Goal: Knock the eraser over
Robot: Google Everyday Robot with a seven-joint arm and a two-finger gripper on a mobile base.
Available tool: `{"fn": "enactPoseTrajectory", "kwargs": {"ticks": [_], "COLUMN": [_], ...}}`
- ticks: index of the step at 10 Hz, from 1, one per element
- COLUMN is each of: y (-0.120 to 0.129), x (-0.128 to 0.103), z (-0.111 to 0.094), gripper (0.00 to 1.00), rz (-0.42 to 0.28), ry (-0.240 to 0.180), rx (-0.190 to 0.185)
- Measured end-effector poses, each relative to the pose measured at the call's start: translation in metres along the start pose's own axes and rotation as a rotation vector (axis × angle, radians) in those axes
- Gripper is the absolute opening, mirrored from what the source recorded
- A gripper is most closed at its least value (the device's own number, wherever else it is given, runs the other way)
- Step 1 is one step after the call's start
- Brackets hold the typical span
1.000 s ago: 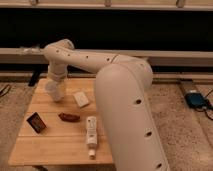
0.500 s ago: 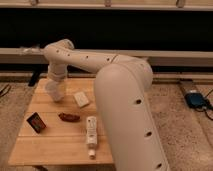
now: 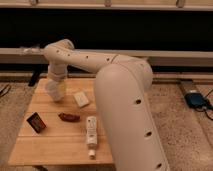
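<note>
The robot's white arm (image 3: 125, 100) fills the right half of the view. Its thick near segment rises from the lower edge, and a slimmer segment dotted with small dark holes reaches left, then bends down over the far left part of the desk.

The wooden desk (image 3: 55, 142) stands on a speckled floor in front of a long dark wall with a pale ledge.

The pincer (image 3: 54, 93) hangs at the end of the down-turned wrist, high over the desk's far left area. How far open it is cannot be told, and nothing shows in its hold. It is well apart from the eraser and nearer to the cream block.

A white tube-shaped bottle (image 3: 91, 131) lies near the desk's front, just beside the arm's bulk, with its cap toward the front edge. Any print on it is too small to read.

On the floor at the right sits a blue device (image 3: 196, 99).

A cream-white square block (image 3: 81, 99) lies flat to the right of the pincer.

The eraser (image 3: 36, 121) is near the desk's left edge. It seems to stand on its edge, its black face rimmed in reddish-orange, with no readable writing.

A dark red oblong lump (image 3: 68, 117) lies between the eraser and the bottle.
</note>
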Motion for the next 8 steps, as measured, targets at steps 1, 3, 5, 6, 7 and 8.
{"fn": "enactPoseTrajectory", "kwargs": {"ticks": [1, 3, 5, 6, 7, 8], "y": [0.000, -0.012, -0.039, -0.053, -0.070, -0.078], "x": [0.001, -0.003, -0.026, -0.039, -0.058, -0.073], "z": [0.001, 0.003, 0.008, 0.013, 0.018, 0.021], "gripper": [0.80, 0.80, 0.80, 0.80, 0.80, 0.80], "rz": [-0.005, -0.043, -0.108, -0.148, -0.205, -0.244], "ry": [0.001, 0.012, 0.022, 0.028, 0.035, 0.038], "rx": [0.003, 0.019, 0.031, 0.032, 0.031, 0.028]}}
